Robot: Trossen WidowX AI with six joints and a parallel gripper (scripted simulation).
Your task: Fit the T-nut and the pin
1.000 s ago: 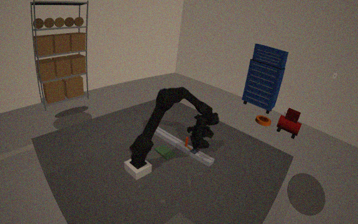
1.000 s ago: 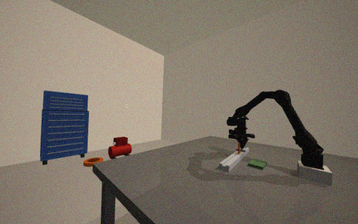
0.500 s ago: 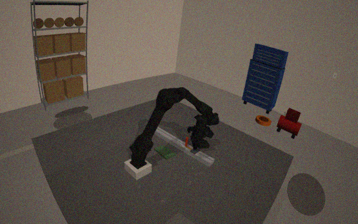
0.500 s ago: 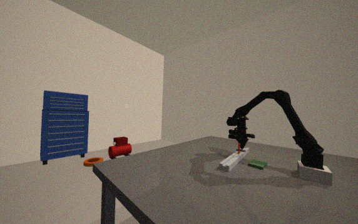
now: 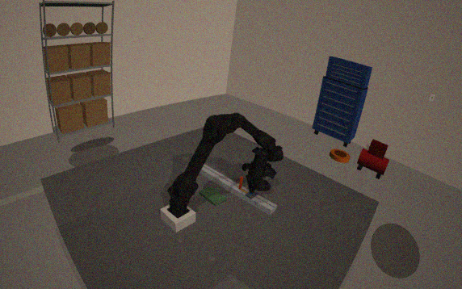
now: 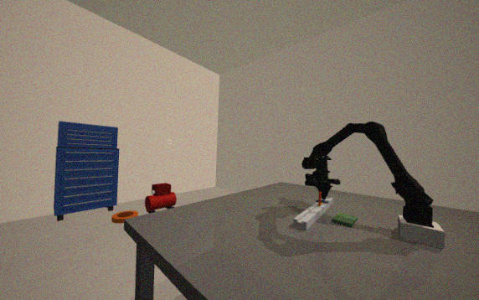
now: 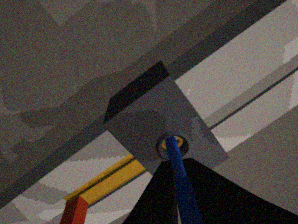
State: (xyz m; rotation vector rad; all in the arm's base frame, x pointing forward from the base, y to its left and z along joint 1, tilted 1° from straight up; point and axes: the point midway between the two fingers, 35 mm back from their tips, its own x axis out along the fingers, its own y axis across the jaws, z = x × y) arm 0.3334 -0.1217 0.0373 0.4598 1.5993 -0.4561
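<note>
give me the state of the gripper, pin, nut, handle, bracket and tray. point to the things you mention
Gripper (image 5: 251, 192) (image 6: 325, 199) (image 7: 176, 168): shut on the blue pin
Blue pin (image 7: 181, 172): tip at the bracket hole
Brass T-nut (image 7: 112, 181): in the slot, partly under the bracket
Orange handle (image 5: 241, 182) (image 6: 320, 199) (image 7: 74, 210): upright
Dark bracket (image 7: 145, 117): on the rail
Green tray (image 5: 214, 195) (image 6: 344, 219): beside the rail

Top: high, far, angled down at table (image 5: 133, 242) (image 6: 377, 268). Exterior: lower, table-corner side, roughly level. Wrist: close-up, looking down past tool (image 5: 252, 190) (image 6: 324, 197) (image 7: 176, 167). Top/exterior share whole arm (image 5: 206, 143) (image 6: 387, 147).

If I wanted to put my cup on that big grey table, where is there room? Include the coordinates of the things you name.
Between the green tray (image 5: 214, 195) (image 6: 344, 219) and the table's near edge in the exterior view. It's crowded around the rail (image 5: 220, 176) (image 6: 307, 218), under the gripper (image 5: 251, 191) (image 6: 325, 199) (image 7: 176, 168).
</note>
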